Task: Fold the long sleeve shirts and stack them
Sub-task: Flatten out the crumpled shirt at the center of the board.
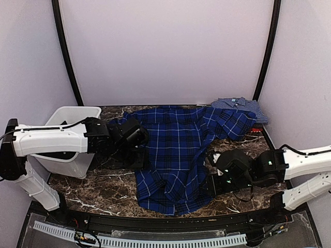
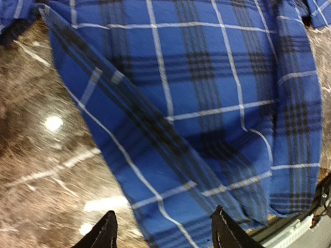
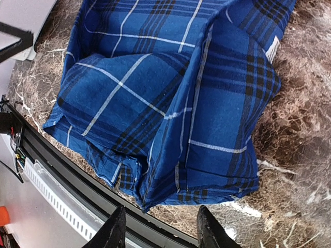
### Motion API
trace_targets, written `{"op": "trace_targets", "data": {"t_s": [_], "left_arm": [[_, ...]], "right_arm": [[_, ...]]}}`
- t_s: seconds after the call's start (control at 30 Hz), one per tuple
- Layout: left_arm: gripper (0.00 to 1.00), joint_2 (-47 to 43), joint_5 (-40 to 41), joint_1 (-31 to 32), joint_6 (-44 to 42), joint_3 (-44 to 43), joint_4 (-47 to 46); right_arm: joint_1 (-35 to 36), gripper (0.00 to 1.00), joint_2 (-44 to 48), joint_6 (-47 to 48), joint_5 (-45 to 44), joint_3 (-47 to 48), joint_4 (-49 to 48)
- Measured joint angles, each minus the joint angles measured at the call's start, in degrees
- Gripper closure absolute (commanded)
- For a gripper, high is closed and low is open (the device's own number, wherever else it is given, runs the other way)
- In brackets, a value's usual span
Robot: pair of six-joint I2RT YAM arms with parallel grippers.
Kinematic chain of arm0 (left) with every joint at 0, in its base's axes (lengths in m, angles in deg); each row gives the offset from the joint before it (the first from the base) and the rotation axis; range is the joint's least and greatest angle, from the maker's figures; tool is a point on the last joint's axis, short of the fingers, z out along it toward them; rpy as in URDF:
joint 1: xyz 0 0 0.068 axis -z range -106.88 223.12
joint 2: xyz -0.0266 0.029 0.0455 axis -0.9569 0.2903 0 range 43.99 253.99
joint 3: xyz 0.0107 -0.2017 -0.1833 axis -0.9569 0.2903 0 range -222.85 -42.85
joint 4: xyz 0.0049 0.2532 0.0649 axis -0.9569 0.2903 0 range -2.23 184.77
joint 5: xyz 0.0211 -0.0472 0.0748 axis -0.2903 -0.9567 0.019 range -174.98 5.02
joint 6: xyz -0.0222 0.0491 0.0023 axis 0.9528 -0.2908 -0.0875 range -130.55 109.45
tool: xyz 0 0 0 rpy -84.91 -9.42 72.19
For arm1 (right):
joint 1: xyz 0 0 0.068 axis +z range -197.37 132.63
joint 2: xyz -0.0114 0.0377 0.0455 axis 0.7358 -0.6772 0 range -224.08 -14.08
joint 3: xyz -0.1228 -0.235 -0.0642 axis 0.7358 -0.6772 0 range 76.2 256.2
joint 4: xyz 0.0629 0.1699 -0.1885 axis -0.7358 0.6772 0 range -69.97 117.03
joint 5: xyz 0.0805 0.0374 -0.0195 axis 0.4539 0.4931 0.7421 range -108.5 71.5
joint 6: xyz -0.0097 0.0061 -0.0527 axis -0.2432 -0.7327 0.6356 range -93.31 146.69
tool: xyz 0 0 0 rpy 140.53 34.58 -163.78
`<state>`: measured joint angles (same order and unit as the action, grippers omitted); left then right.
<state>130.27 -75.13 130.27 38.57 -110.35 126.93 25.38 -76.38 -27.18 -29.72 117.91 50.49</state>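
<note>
Both apart — left claw (image 2: 164, 219), right claw (image 3: 161, 214) — above plaid shirt (image 1: 176, 150); label (image 3: 272, 49) unreadable.

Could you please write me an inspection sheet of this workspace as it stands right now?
Surface: dark marble table, glossy, with light reflections.
Job's things: deep-blue plaid shirt lies crumpled across the middle, its hem at the front edge; fine-check shirt lies folded at the far right corner; a red sliver shows beside it, too little to identify.
Clutter: white bin at the table's left edge.
Grippers: left gripper open over the plaid shirt's left edge, holding nothing; right gripper open and empty by its near corner.
Cables: a black cable on each arm; white slotted duct along the front.
Surroundings: pale walls, black poles.
</note>
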Motion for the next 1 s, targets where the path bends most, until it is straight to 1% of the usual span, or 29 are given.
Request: {"op": "trace_targets", "data": {"t_s": [0.17,0.3,0.43,0.57,0.73,0.9,1.0], "left_arm": [[0.40,3.1,1.1,6.2,6.6,-1.7,0.5],[0.40,6.9,2.4,8.3,10.5,-4.6,1.4],[0.43,9.0,3.3,8.8,12.9,-6.7,1.9],[0.48,10.9,4.2,9.0,14.4,-8.7,2.5],[0.52,13.3,4.6,9.4,15.8,-9.2,3.2],[0.58,13.9,4.8,9.7,16.7,-9.2,3.9],[0.60,13.9,5.1,9.7,17.0,-9.2,4.0]], "right_arm": [[1.9,0.58,-1.8,-3.3,-1.4,-0.1,-0.9],[2.7,0.59,-3.8,-4.8,-2.3,-0.1,-1.7],[3.2,0.61,-5.5,-5.6,-2.8,-0.1,-2.3],[3.6,0.64,-6.3,-6.4,-3.0,-0.1,-3.1],[3.9,0.67,-7.4,-6.9,-3.1,-0.1,-4.4],[4.2,0.75,-9.4,-7.2,-3.1,-0.1,-5.9],[4.5,0.79,-10.8,-7.6,-3.1,-0.1,-6.6]]}}
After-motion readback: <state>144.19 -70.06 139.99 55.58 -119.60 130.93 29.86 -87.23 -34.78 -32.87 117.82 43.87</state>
